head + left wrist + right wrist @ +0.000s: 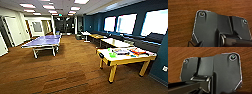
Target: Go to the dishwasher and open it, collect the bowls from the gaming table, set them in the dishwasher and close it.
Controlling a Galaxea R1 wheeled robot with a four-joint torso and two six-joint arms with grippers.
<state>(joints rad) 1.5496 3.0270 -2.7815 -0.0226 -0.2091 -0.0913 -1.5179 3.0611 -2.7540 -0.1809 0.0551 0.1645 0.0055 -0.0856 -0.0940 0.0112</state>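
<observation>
A large recreation room with brown wood-grain carpet point(62, 72) fills the head view. Dark teal walls run down the right side, with bright windows point(126, 23) above a long dark bench seat. Ceiling light panels recede toward a dim corridor at the far end.

The largest object is a blue table-tennis table point(45, 41), left of centre, standing well back on the carpet. To the right, nearer the camera, stands the gaming table point(125, 59): a white worktop with yellow wooden sides and legs. Colourful board-game boxes point(130, 51) lie on it, and a small bright green bowl point(112, 54) sits near its left end, beside the boxes. Beyond it, a row of plain wooden tables point(115, 42) lines the window wall. White doors point(13, 30) stand along the left wall.

The left wrist view instead looks straight down on the carpet point(180, 18), with the robot's own dark plate across it. The right wrist view gives the same: carpet point(178, 53) beneath the dark plate and jointed bar.

Whether either arm's jaws are open or closed cannot be told, so the bowl and gaming table cannot be placed against them.
</observation>
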